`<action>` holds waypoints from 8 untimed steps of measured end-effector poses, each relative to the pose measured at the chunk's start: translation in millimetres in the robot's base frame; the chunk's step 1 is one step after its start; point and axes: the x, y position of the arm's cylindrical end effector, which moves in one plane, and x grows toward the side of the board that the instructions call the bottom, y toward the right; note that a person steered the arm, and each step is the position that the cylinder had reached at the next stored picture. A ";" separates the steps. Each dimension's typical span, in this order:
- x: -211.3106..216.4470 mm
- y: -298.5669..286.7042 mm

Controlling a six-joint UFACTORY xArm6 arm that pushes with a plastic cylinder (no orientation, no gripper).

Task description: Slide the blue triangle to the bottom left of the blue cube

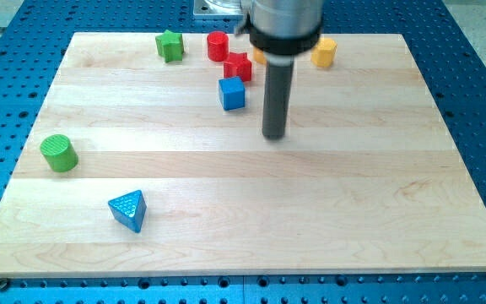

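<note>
triangle (128, 210) far bottom-left of cube (233, 93) | my tip (274, 135) right-below cube

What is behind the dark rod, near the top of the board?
Behind my rod a yellow block shows only a sliver at its left; the rest is covered. A yellow hexagonal block stands clear to the right. My tip rests right of the blue cube.

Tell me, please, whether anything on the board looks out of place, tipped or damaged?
Nothing stands out. The blue triangle lies near the view's bottom left, far from the blue cube; my tip is right of the cube, touching nothing.
</note>
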 end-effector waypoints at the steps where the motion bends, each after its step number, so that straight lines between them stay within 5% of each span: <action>1: 112.7 -30.9; 2: 154.9 -166.9; 3: 131.3 -210.9; 4: 68.2 -174.2; 7: 102.8 -99.5; 8: 75.1 -83.7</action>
